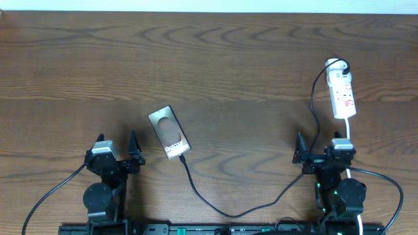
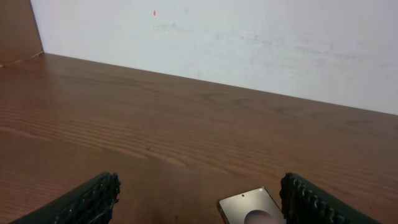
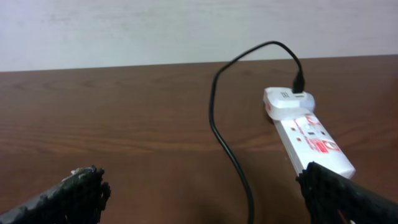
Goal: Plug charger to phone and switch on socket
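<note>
Wooden table point(image 1: 209, 59): phone point(image 1: 168, 132) lies beside the spread left fingers point(image 2: 311, 199), socket point(image 3: 314, 140) ahead of the spread right fingers point(image 3: 336, 193).

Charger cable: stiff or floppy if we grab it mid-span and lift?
Likely floppy: the charger lies in loose curves on the table and arcs up from the socket. Probably light and thin, so it may slip from a loose pinch. Its end meets the phone, so pulling could drag that too.

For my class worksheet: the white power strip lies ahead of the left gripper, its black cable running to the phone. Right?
No: the overhead view shows the power strip ahead of the right gripper, not the left. Its black cable does run to the phone.
</note>
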`<action>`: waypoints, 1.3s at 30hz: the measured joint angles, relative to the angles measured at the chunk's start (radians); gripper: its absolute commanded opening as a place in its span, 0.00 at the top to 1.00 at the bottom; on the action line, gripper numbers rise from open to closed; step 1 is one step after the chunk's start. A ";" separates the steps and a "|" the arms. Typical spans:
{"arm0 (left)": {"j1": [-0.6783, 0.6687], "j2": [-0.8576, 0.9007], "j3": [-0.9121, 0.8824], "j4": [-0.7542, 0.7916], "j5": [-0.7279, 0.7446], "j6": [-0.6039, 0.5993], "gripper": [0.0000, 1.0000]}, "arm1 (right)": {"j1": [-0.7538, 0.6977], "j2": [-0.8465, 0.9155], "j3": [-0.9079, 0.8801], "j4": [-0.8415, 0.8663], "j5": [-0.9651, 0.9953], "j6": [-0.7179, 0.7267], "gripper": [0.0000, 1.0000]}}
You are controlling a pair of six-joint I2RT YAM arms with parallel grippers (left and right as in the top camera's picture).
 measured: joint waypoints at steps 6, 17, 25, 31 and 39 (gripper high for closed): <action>0.000 0.000 0.000 0.000 0.000 0.000 0.15 | 0.000 -0.102 0.000 -0.032 0.033 -0.001 0.01; 0.000 0.000 0.000 0.000 0.000 0.000 0.15 | -0.001 -0.102 0.000 -0.033 0.041 -0.001 0.01; 0.000 0.000 0.000 0.000 0.000 0.000 0.15 | -0.021 -0.102 0.000 -0.033 0.042 -0.001 0.01; 0.000 0.000 0.000 0.000 0.000 0.000 0.15 | -0.056 -0.102 0.000 -0.033 0.045 0.006 0.01; 0.000 0.000 0.000 0.000 0.000 0.000 0.15 | -0.056 -0.102 0.000 -0.033 0.046 0.008 0.01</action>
